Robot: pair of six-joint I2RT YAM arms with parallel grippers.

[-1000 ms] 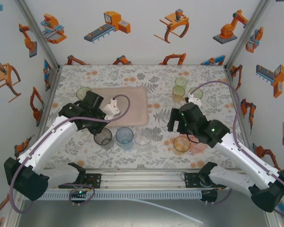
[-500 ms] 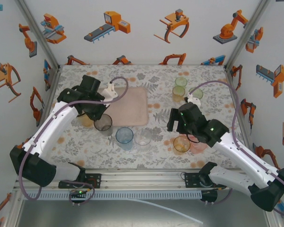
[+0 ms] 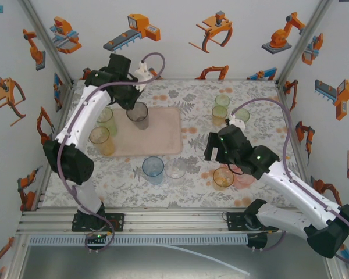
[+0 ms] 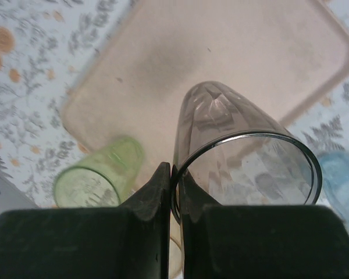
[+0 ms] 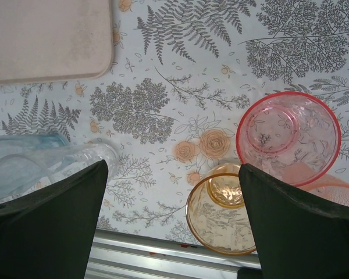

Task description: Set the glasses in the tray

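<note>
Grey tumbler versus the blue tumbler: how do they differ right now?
The grey tumbler is clamped at its rim by the left pincer; the blue tumbler stands free. The grey tumbler is over the tray; the blue tumbler sits on the table, off the tray. The grey one is smoky dark, the blue one pale. Both are translucent, empty and alike in size.
</note>
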